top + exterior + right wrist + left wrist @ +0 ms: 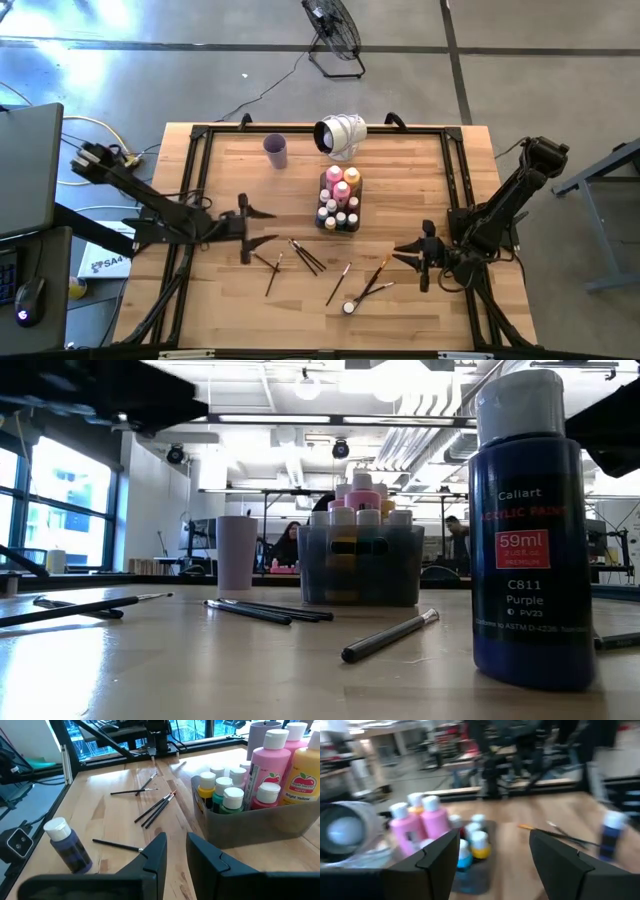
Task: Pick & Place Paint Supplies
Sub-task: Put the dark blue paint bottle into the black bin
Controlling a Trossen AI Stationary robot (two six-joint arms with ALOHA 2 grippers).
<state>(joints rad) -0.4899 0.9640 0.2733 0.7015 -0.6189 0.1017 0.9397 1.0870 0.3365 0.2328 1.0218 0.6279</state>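
A clear grey tray (340, 224) holds pink and orange bottles (341, 180) and small white-capped ones (224, 790). A purple paint bottle (349, 307) (528, 530) stands upright on the wood near the table's near edge. Several thin brushes lie flat: a bundle (305, 256), one (337, 284) and two pairs (375, 277). My left gripper (258, 228) (492, 850) hovers partly open left of the tray, pointing at it. My right gripper (408, 254) (176, 852) is open by a narrow gap right of the brushes. Neither holds anything.
A lilac cup (276, 151) stands upright toward the far edge, left of a white cylinder (340, 135) lying on its side. A black frame (200, 135) runs along the table's edges. Bare wood lies between the tray and my right gripper. People sit in the room behind (290, 545).
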